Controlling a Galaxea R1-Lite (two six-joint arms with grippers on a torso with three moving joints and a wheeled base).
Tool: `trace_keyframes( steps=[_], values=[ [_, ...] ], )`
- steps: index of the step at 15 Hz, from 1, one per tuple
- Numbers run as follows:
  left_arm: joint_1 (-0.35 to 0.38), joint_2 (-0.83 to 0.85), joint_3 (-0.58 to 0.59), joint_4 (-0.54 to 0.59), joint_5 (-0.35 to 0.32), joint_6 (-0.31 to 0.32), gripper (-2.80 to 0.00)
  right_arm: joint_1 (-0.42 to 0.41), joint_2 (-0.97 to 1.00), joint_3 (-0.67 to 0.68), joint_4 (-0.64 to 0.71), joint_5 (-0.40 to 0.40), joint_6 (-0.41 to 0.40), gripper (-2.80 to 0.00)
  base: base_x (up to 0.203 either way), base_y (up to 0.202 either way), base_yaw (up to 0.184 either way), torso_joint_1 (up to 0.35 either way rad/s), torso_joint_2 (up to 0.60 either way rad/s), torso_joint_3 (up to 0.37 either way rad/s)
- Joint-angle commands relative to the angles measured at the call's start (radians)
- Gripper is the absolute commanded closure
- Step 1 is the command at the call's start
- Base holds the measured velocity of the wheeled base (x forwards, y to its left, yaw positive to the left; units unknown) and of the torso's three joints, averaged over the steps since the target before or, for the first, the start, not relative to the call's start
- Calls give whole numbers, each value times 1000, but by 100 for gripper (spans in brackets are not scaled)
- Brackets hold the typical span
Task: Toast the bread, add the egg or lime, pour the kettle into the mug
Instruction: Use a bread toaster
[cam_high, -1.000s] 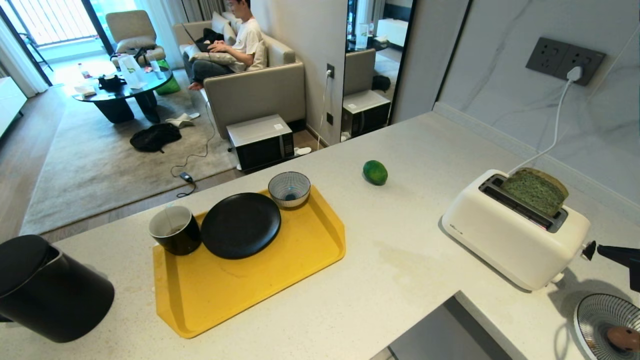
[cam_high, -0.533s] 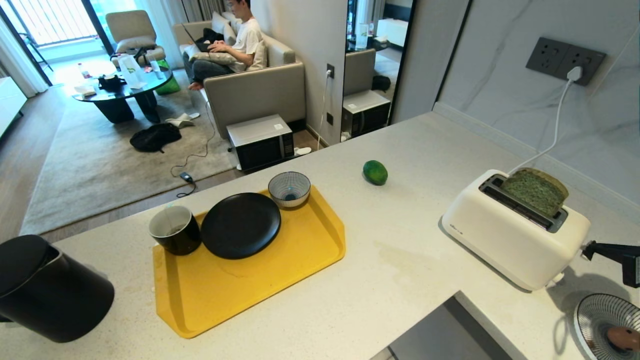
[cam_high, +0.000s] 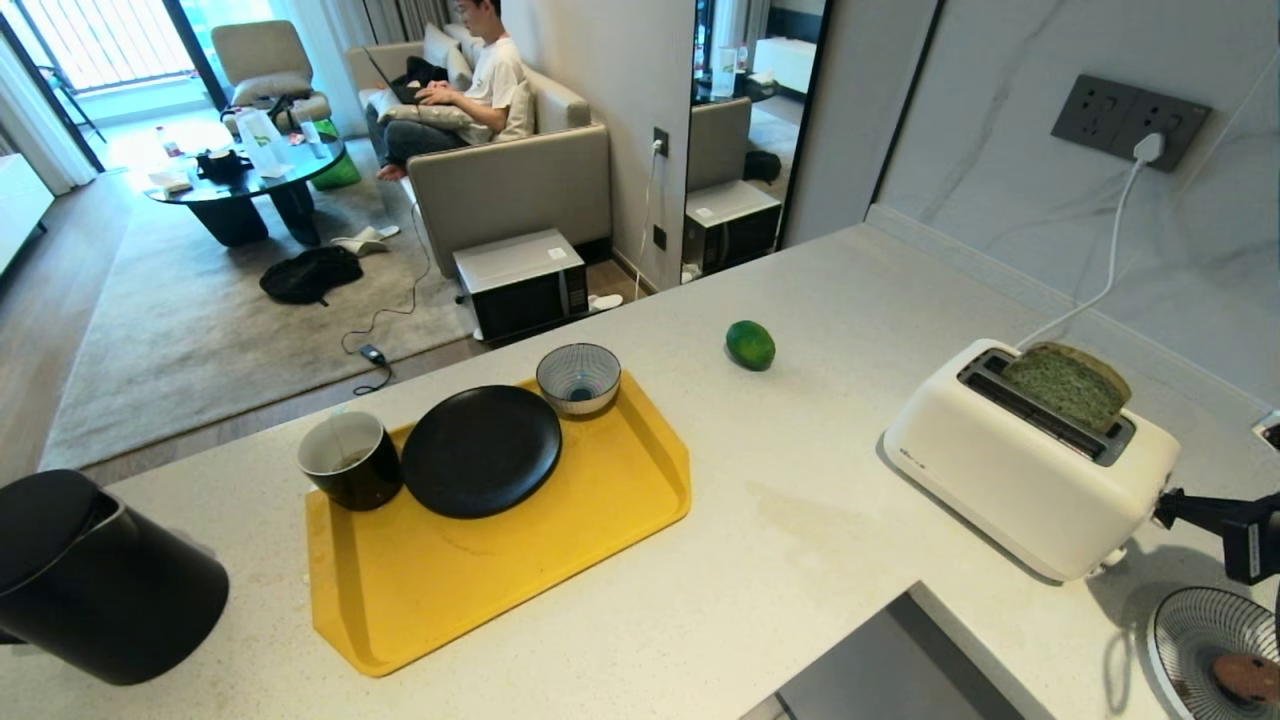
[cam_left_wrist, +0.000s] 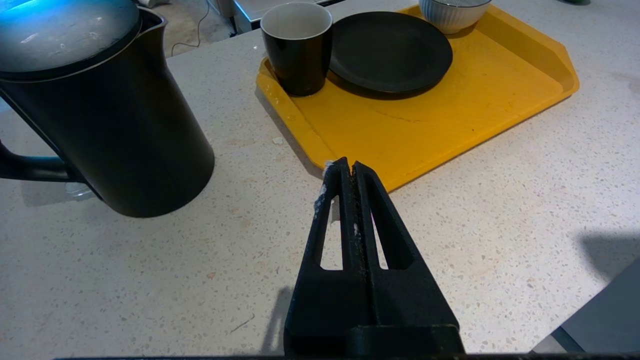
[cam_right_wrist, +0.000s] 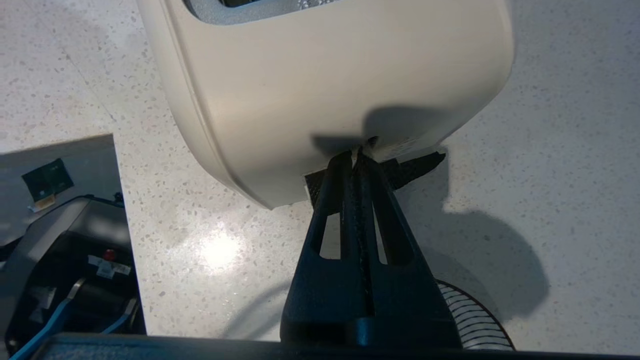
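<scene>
Now the pale green bread slice (cam_high: 1066, 388) sits lower in my white plastic toaster's (cam_high: 1020, 470) slot than a second ago, near the speckled stone counter's (cam_high: 800, 520) wall edge. My right gripper (cam_high: 1166, 509), jaws pressed together and empty, touches the toaster's end. Open counter lies toward the yellow tray (cam_high: 520, 580). Left gripper (cam_left_wrist: 345, 167) closed, empty.

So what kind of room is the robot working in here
Most likely a home kitchen counter open to a living room: a plugged-in toaster with bread in it, a kettle on the speckled countertop, and a sofa with a person beyond.
</scene>
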Motion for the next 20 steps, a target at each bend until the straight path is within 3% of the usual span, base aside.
trace_keyframes(
  steps=[1,20],
  values=[
    [0,1,0,0,0,0,0,2,19,3,-1,4,-4,0,0,0,0,0,0,0],
    [0,1,0,0,0,0,0,1,135,-20,-3,1,-7,0,0,0,0,0,0,0]
  ],
)
